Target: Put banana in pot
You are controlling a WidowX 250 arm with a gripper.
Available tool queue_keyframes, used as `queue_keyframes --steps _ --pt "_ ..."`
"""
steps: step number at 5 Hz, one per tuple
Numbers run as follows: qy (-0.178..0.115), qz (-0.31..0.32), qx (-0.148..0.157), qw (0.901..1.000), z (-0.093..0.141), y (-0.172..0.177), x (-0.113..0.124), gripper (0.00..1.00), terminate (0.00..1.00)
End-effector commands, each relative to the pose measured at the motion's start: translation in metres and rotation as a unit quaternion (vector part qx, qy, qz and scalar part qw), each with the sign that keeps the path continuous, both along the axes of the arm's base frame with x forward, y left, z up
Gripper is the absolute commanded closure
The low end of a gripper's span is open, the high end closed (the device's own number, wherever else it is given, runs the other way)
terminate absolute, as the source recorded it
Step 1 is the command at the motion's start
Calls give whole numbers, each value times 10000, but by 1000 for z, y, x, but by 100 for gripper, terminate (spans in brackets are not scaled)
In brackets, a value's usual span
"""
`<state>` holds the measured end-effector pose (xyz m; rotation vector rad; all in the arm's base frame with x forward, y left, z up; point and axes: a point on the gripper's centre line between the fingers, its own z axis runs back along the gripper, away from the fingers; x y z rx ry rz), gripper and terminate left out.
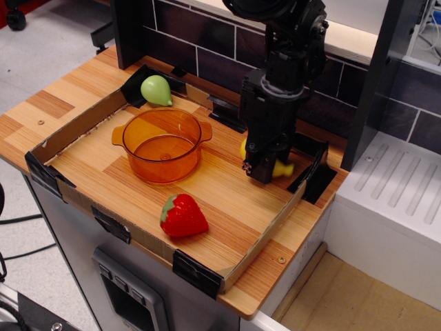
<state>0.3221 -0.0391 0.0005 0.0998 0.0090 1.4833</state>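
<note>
Pincer (262, 169) sits low over the banana (281, 167), covering most of it; you cannot tell whether it grips. Pot (162, 144) stands well apart on the surface (227, 200).

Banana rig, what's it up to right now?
The arm has its end effector down over the banana near the right side of the cardboard tray; the yellow shows on both sides of it. Whether it has closed on the banana can't be told from this view. The orange pot sits empty to the left. A strawberry lies in front of the pot and a green pear behind it, neither being handled.
</note>
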Motion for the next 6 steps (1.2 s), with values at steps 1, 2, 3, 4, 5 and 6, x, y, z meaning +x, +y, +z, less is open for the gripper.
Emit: queue_keyframes --steps 1,2,3,4,5,6 --pt "-441 -395 -325 9977 60 10 4 100 0" --pt "-732 -625 -488 9942 91 18 -7 100 0" --pt "-1033 -582 -383 9922 119 39 -14 100 0" --pt "-881 -431 -172 9950 123 75 -15 100 0" --pt "-628 -316 167 9974 107 112 -18 100 0" --pt "-530 -372 279 9975 96 134 -23 100 0"
